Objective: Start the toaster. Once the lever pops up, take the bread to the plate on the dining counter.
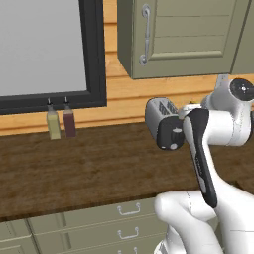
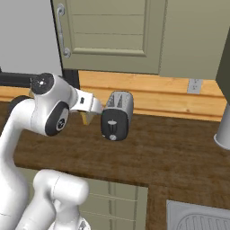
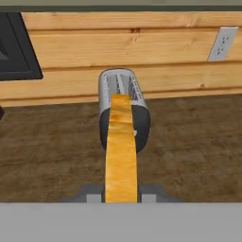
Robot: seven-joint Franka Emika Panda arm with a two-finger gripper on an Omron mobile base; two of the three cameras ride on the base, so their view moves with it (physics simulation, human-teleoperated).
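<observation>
The bread [image 3: 121,146], a tan-golden slice seen edge-on, stands between my fingertips with the gripper [image 3: 121,194] shut on it. It is held up in the air just in front of the toaster [image 3: 118,84]. The silver-and-black toaster [image 2: 117,116] stands on the wood counter against the back wall, its dark front end toward me. From the right base view the gripper [image 2: 91,111] hangs just left of the toaster with a tan corner of the bread [image 2: 85,118] below it. The toaster [image 1: 161,119] is partly covered by my arm. The plate and the dining counter are out of view.
Two small bottles [image 1: 53,124] [image 1: 69,123] stand under the dark-framed window [image 1: 94,54]. Grey-green wall cabinets [image 1: 183,34] hang above the toaster. An outlet [image 3: 221,43] is on the wall, a grey cylinder [image 2: 223,130] at far right, a sink [image 2: 197,220] at lower right.
</observation>
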